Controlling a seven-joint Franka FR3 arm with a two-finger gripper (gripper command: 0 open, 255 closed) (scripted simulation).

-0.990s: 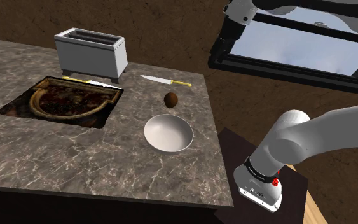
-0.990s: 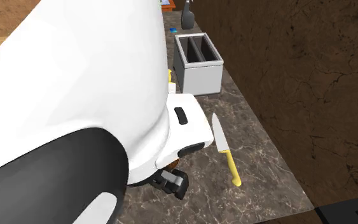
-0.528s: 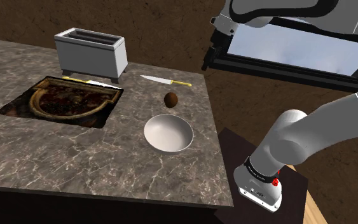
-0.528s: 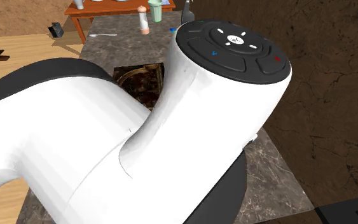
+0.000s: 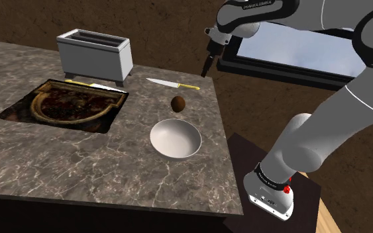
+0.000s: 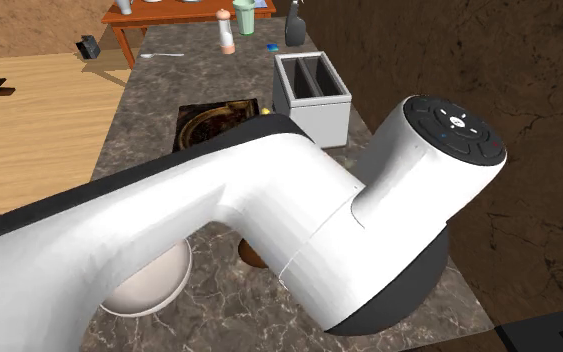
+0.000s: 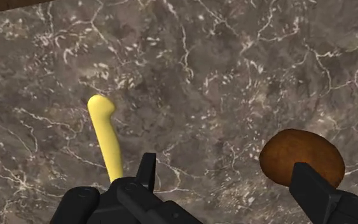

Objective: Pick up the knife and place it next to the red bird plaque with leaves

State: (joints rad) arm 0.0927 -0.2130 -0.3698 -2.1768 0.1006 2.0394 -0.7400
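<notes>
on the counter (image 5: pixel 79 155), the knife (image 5: pixel 171 83) lies near a toaster (image 5: pixel 95 54), brown oval (image 5: pixel 177 103) and bowl (image 5: pixel 175 139), fingers (image 7: pixel 314 191) spread empty.

Dark veined stone counter (image 5: pixel 59 159), smooth yellow-handled knife (image 7: pixel 107 140), matt grey toaster (image 5: pixel 95 56), smooth white bowl (image 5: pixel 175 139)

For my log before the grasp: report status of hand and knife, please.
Hand open, empty, hovering. Knife flat on marble counter, handle near hand. Brown oval object nearby, not blocking.

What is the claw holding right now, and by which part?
Nothing: the claw is open above the counter, where the knife lies free.
</notes>
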